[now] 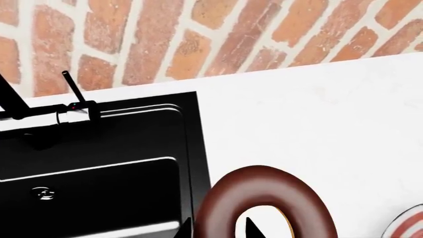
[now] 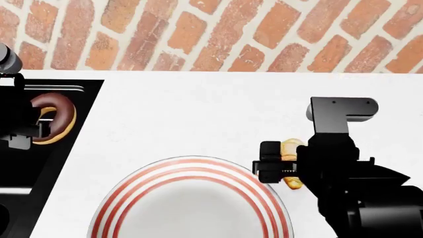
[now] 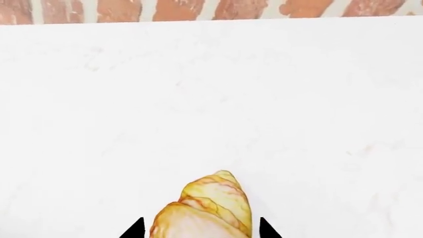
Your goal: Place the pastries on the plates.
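Note:
The chocolate-glazed doughnut (image 2: 56, 115) hangs over the black sink's near side at the head view's left. My left gripper (image 2: 31, 126) is shut on it. In the left wrist view one fingertip (image 1: 187, 229) lies outside the doughnut (image 1: 264, 191) and the other sits in its hole. The golden croissant (image 2: 290, 147) lies on the white counter, right of the white plate with red rings (image 2: 191, 166). My right gripper (image 3: 199, 229) is open and straddles the croissant (image 3: 208, 208), with a strip of counter showing at each tip. The blue plate is out of view.
The black sink (image 1: 99, 163) with its faucet (image 1: 74, 91) fills the counter's left end (image 2: 39, 168). A brick wall (image 2: 218, 29) backs the white counter (image 2: 198, 114). The plate's rim shows in the left wrist view (image 1: 411, 225).

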